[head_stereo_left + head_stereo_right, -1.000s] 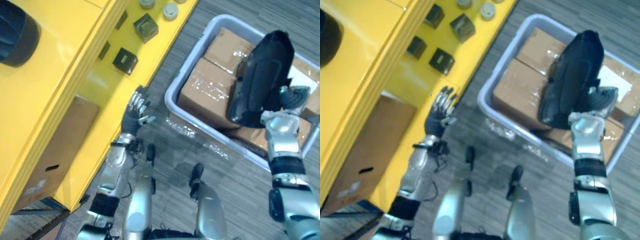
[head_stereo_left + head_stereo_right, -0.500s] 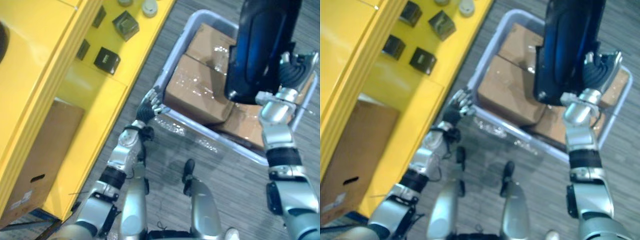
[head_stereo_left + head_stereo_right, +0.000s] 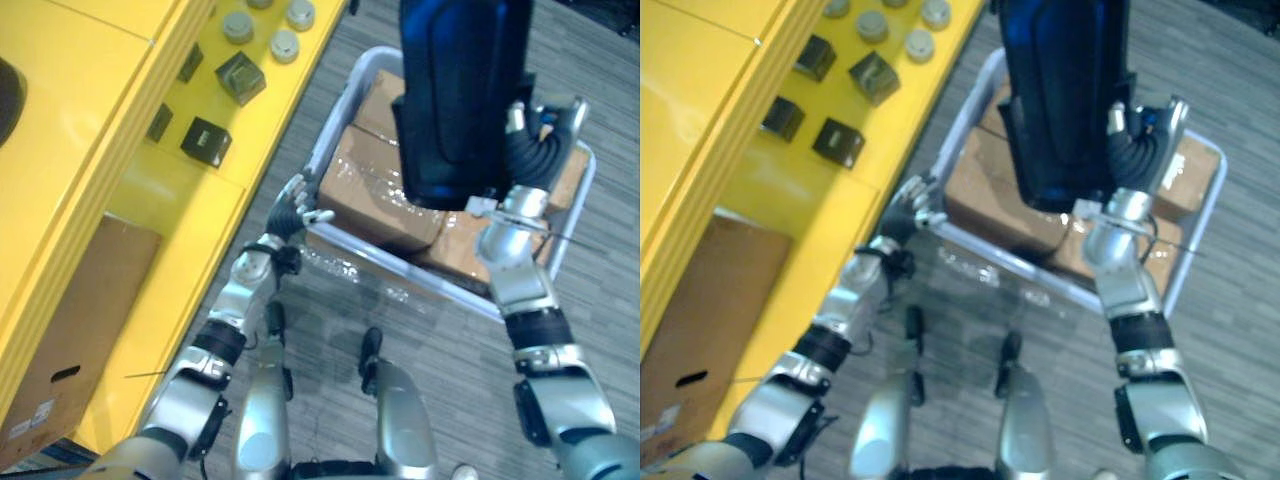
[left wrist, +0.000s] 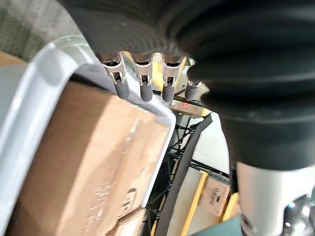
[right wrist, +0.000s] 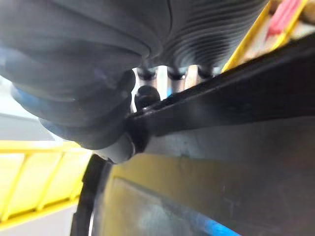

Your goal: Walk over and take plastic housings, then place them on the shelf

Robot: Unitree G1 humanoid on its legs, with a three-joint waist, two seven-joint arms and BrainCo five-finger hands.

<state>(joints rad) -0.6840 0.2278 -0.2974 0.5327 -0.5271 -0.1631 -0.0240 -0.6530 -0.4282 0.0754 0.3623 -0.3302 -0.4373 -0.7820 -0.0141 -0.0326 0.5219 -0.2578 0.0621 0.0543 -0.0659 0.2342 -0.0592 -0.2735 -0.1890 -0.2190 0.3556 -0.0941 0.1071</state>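
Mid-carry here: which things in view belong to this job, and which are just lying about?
Job: black plastic housing, gripped in the right hand above the grey bin; yellow shelf, its destination; left hand, open at the bin's corner.
Lying about: cardboard boxes in the bin; dark cubes and grey round pieces on the shelf; brown box beneath it.

Grey striped carpet floor (image 3: 600, 60), yellow shelf unit (image 3: 190, 210) along the left, brown cardboard box (image 3: 70, 330) on its low near level, dark cubes (image 3: 205, 140) and grey round caps (image 3: 285, 43) farther along.
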